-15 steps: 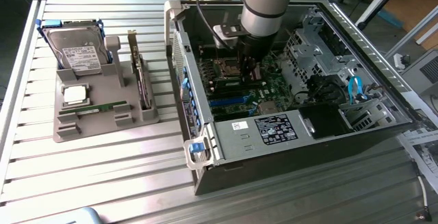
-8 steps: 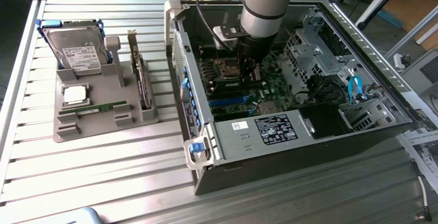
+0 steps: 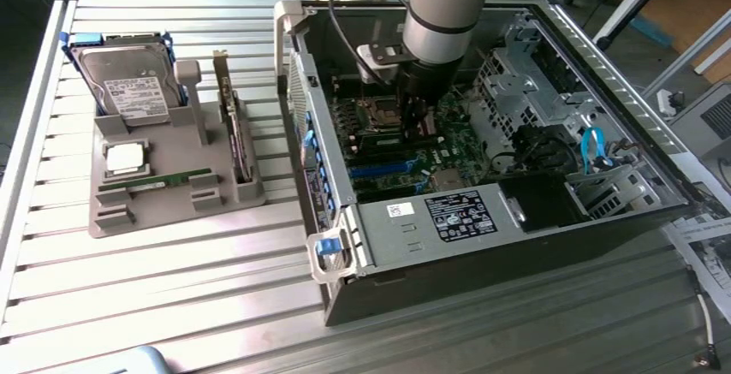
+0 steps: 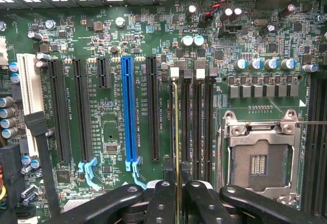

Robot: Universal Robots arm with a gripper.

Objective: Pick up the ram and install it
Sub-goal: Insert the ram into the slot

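Inside the open computer case (image 3: 502, 211), toward the counter's (image 3: 137, 305) edge on the exterior view's right, the arm is reaching down, its pincer (image 3: 417, 115) hanging over the motherboard (image 3: 451, 147). From the wrist, the pincer (image 4: 177, 191) is clamping the ram (image 4: 177, 127) edge-on between its fingers (image 4: 163, 201); the stick is running along the memory slots (image 4: 202, 122), beside the empty CPU socket (image 4: 258, 157).

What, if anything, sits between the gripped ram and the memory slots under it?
Nothing visible does. The ram, edge-on in the gripper, hangs right over the bare memory slots beside the CPU socket; the gap between them looks clear.
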